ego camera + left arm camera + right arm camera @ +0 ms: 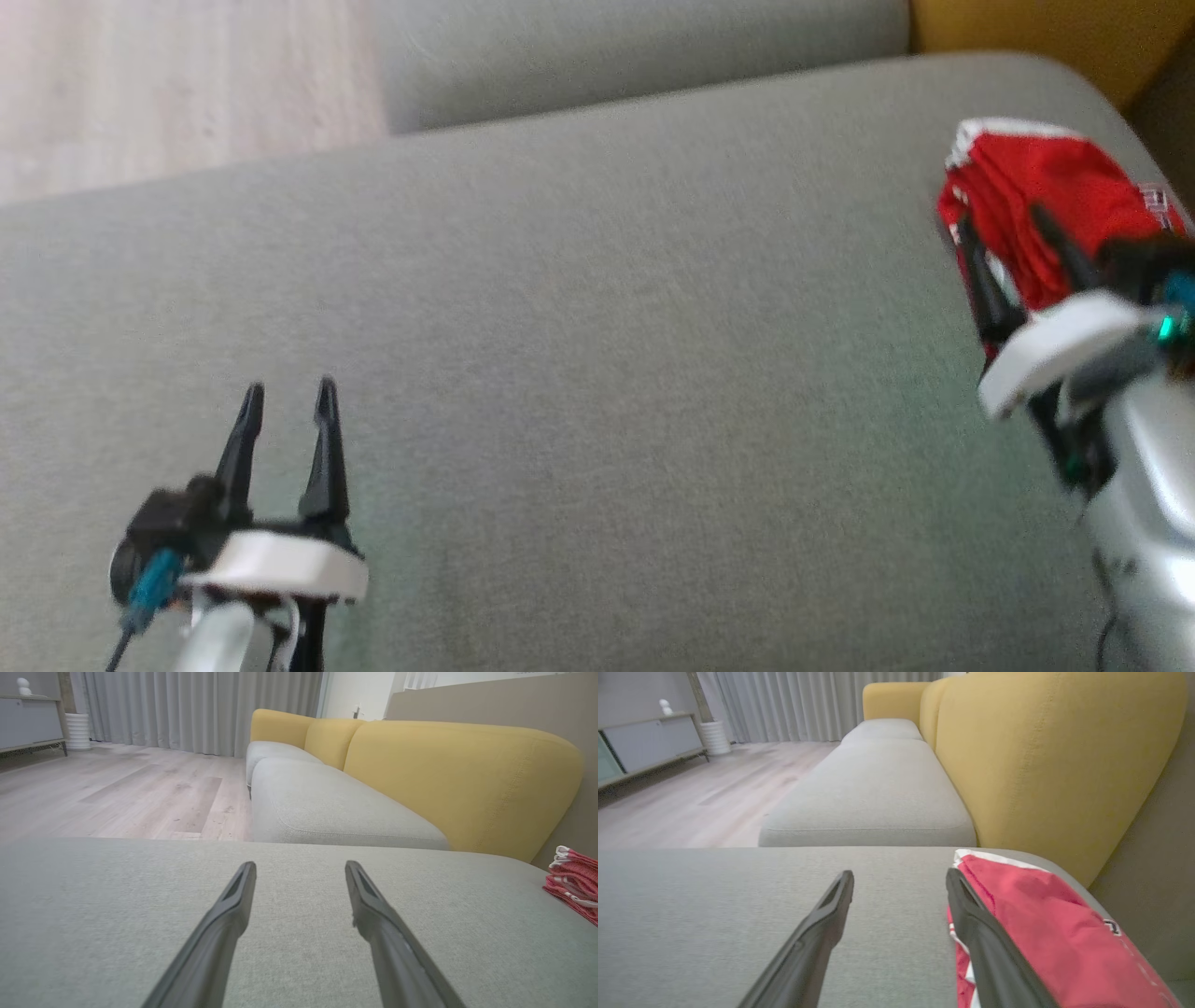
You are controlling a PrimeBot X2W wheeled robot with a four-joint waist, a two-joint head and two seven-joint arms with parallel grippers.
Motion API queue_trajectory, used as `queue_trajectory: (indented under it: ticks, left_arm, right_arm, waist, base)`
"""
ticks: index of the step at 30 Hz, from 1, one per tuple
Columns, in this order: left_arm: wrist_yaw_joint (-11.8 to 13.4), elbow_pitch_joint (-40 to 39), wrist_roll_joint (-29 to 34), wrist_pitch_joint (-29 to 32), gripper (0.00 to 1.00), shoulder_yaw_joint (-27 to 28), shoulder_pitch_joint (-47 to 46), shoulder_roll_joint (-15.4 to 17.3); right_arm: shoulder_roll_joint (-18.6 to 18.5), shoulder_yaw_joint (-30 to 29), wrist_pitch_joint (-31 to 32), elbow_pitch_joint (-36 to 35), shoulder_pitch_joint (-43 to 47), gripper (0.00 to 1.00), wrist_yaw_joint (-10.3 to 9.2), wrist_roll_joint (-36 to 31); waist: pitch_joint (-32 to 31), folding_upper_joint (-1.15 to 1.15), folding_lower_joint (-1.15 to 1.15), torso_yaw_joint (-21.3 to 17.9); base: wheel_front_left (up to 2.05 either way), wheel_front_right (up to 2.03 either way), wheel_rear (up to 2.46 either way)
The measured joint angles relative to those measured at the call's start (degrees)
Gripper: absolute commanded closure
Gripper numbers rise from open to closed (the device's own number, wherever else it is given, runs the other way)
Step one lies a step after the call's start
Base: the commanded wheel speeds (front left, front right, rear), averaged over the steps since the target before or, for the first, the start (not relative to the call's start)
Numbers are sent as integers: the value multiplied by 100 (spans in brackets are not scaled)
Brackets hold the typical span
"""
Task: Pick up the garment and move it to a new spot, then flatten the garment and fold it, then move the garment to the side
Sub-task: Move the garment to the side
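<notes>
The garment (1046, 187) is red with white trim and lies folded into a small stack at the right end of the grey seat cushion (597, 327), close to its edge. My right gripper (999, 219) is open at the stack's left side. In the right wrist view the right gripper (900, 872) has bare cushion between its fingers, and the garment (1041, 914) lies against the outer side of one finger. My left gripper (289, 387) stands open over the cushion at the lower left, far from the garment. The left gripper (300, 863) holds nothing, and the garment (572, 882) sits far to its right.
A yellow backrest (1045, 756) rises just behind the garment. A second grey seat cushion (327, 807) continues beyond this one. Pale wooden floor (168, 84) lies past the cushion's far edge. Grey curtains (196, 704) and a low cabinet (28, 723) stand further off.
</notes>
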Motion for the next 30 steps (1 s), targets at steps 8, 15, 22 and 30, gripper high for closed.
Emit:
queue_trajectory:
  ticks: [8, 15, 22, 30]
  left_arm:
    - [52, -4, -59, 0, 0, 175, 404, -79]
    - [44, 162, -56, -1, 0, 193, 468, -104]
    - [-9, 214, -56, -1, 0, 193, 467, -125]
    - [-62, 285, -57, -1, 0, 189, 464, -141]
  right_arm:
    - [709, -695, -132, -1160, 1563, 0, -1, -575]
    - [1105, -958, 208, -1820, 2243, 0, -1, -935]
    - [1203, -1061, 420, -2152, 2396, 0, 0, -1074]
    - [1204, -1095, 530, -2336, 2405, 0, 0, -1112]
  waist:
    - [-474, 0, 1, 406]
    - [-620, 0, 2, 630]
    - [-617, 0, 2, 682]
    - [-557, 0, 3, 640]
  base:
    - [0, 0, 0]
    - [0, 0, 0]
    - [0, 0, 0]
    - [0, 0, 0]
